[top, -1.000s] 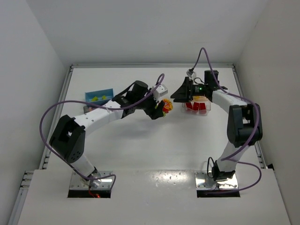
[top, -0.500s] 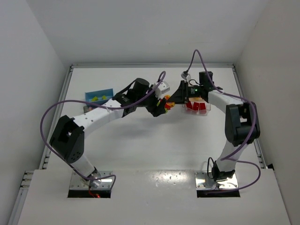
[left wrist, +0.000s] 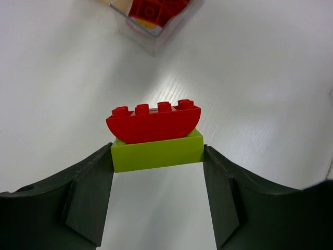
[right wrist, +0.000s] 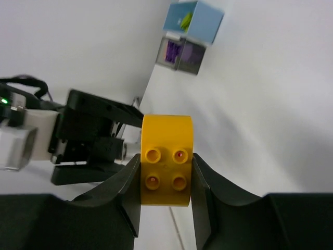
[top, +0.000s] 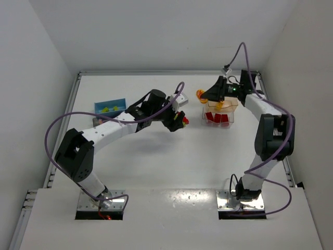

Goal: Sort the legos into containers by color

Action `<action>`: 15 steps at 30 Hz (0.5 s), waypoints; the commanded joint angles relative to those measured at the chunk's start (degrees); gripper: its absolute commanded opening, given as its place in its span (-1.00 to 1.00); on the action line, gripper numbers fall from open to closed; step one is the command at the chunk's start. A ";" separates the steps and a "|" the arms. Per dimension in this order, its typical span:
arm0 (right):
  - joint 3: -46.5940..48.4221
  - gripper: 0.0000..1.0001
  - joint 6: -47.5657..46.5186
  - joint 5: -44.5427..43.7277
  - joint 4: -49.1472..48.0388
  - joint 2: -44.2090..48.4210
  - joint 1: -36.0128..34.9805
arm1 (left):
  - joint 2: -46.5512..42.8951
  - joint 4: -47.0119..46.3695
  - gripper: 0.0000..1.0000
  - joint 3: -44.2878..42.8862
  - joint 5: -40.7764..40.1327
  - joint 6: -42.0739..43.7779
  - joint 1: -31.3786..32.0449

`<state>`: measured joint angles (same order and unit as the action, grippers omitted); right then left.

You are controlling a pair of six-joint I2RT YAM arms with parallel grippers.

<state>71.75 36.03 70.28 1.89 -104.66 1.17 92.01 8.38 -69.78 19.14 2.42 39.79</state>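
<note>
My left gripper (left wrist: 157, 156) is shut on a lime green lego (left wrist: 156, 152) with a curved red lego (left wrist: 154, 122) stacked on it, held above the table. In the top view this left gripper (top: 177, 120) hangs mid-table, left of the clear container (top: 219, 116) that holds red legos. My right gripper (right wrist: 166, 174) is shut on a yellow lego (right wrist: 166, 161), studs facing the camera. From above, the right gripper (top: 205, 95) holds it just left of the clear container's far end. The clear container (left wrist: 151, 23) also shows in the left wrist view.
A blue container (top: 110, 106) with lime green pieces stands at the far left, with a darker tub (top: 98, 121) beside it. The right wrist view shows the blue container (right wrist: 195, 21) and a tub with purple legos (right wrist: 179, 54). White walls enclose the table.
My right gripper closed on the yellow lego at the left gripper's stack, pulled it off and drew back to the right. The left gripper kept the red and green legos.
</note>
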 commanded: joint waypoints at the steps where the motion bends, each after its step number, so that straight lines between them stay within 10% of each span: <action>1: 3.57 -0.99 -0.96 -0.40 -3.30 0.08 2.96 | -2.18 0.58 -0.50 0.78 0.90 -0.04 0.64; 7: 4.27 -0.99 -3.76 -2.94 -0.76 0.07 6.38 | -2.18 1.11 -0.50 0.78 0.38 -0.04 0.64; 15: 11.57 -0.99 -25.73 -39.98 16.12 -0.54 7.80 | -1.13 1.11 -0.50 0.26 -0.77 -0.57 0.64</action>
<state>78.91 20.75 48.31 13.67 -105.10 8.56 92.01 10.85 -68.93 18.76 2.31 39.79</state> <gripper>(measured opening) 0.370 0.689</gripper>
